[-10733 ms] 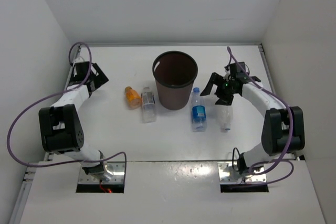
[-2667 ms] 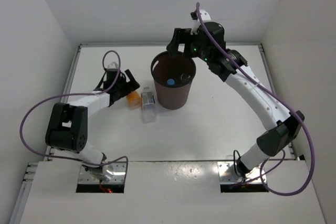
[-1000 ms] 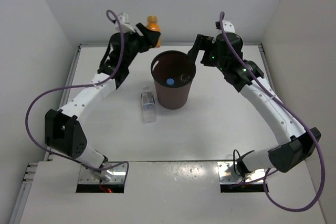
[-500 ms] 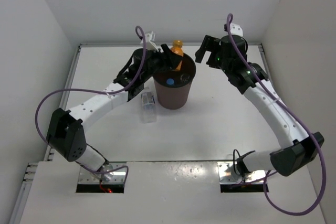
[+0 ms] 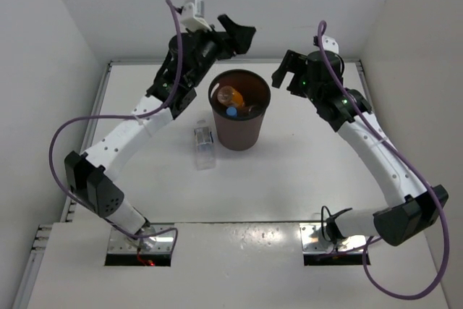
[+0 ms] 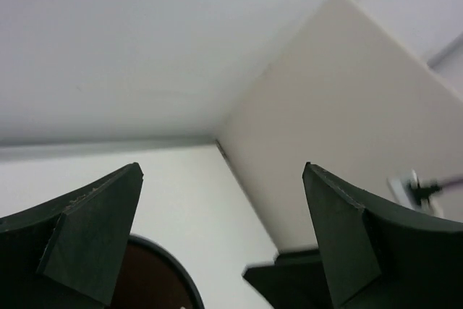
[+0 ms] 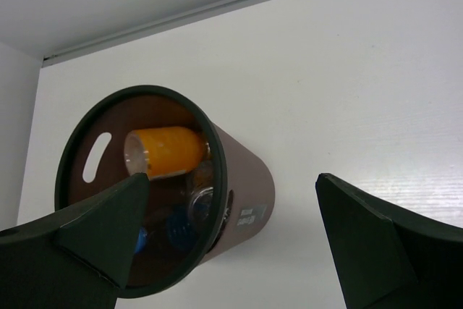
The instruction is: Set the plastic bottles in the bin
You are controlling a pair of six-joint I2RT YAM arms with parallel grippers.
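The dark brown bin [image 5: 243, 134] stands in the middle of the table. The stubby orange bottle [image 5: 230, 95] lies inside it, on top of the blue-capped bottle [image 5: 231, 111]. In the right wrist view the orange bottle [image 7: 163, 151], a blue cap [image 7: 173, 226] and a clear bottle [image 7: 202, 200] show inside the bin [image 7: 249, 193]. The clear bottle with the whitish label [image 5: 203, 147] lies on the table left of the bin. My left gripper [image 5: 235, 34] is open and empty, high above the bin's far rim. My right gripper [image 5: 286, 75] is open and empty, right of the bin.
White walls close in the table at the back and on both sides. In the left wrist view my open left gripper [image 6: 222, 168] faces the back right corner, with the bin's rim [image 6: 170, 265] at the bottom and the right arm's dark gripper [image 6: 289, 280] beside it.
My left gripper has let go of the orange bottle, which has dropped into the bin, and has risen and tilted back. The right arm has drawn slightly away to the right.
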